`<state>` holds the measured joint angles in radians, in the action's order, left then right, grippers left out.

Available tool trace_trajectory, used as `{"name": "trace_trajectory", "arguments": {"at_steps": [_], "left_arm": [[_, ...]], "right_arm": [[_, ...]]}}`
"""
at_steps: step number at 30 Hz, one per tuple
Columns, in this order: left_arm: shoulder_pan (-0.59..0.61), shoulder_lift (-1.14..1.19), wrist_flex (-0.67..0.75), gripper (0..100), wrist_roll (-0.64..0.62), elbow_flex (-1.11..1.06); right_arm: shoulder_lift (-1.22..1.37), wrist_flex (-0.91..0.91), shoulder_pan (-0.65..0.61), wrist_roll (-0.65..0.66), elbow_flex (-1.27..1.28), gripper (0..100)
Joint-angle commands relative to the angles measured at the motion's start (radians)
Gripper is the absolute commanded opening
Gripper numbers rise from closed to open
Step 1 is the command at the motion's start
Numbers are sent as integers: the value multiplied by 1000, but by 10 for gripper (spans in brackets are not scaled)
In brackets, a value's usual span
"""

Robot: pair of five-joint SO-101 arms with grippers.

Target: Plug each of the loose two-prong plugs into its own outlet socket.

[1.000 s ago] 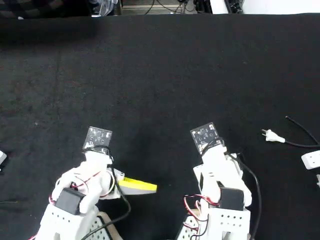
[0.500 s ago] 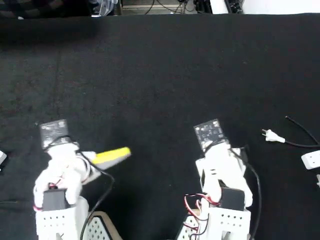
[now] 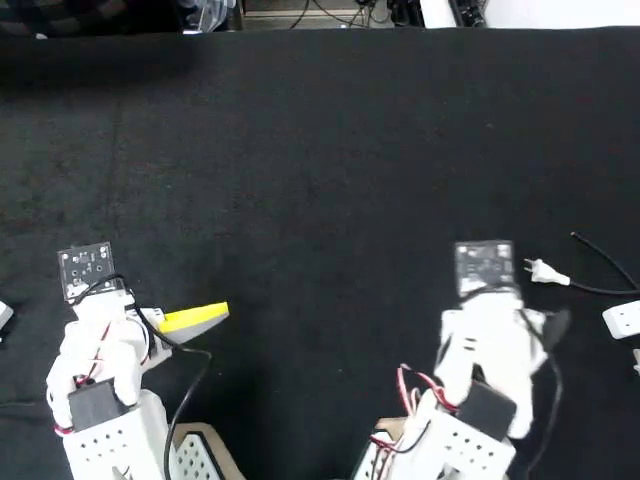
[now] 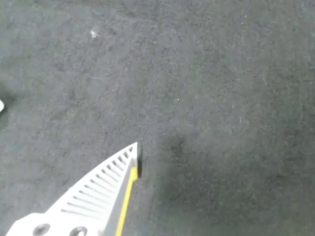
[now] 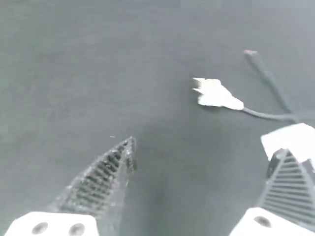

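Plug could be knocked away if missed by the right gripper, spread wide; the left gripper is fully open.

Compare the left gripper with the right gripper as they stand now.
The left gripper is fully open; the right gripper is open too, its fingers wide apart. The left gripper has only bare black table ahead of it; the right gripper has the white plug and a white socket block ahead. Both hold nothing.
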<state>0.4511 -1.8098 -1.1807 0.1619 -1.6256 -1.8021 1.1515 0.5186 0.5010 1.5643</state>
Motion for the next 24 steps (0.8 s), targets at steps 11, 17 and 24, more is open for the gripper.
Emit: {"name": "trace_trajectory", "arguments": {"at_steps": [11,17,24], "left_arm": [[-7,-5,12,714,84,2],[-10,3,11,714,86,8],[-87,3,14,714,118,12]], "right_arm": [[-53,-32,385,2,-93,412],[182,-37,331,2,-173,412],[665,-31,295,-92,-521,412]]}}
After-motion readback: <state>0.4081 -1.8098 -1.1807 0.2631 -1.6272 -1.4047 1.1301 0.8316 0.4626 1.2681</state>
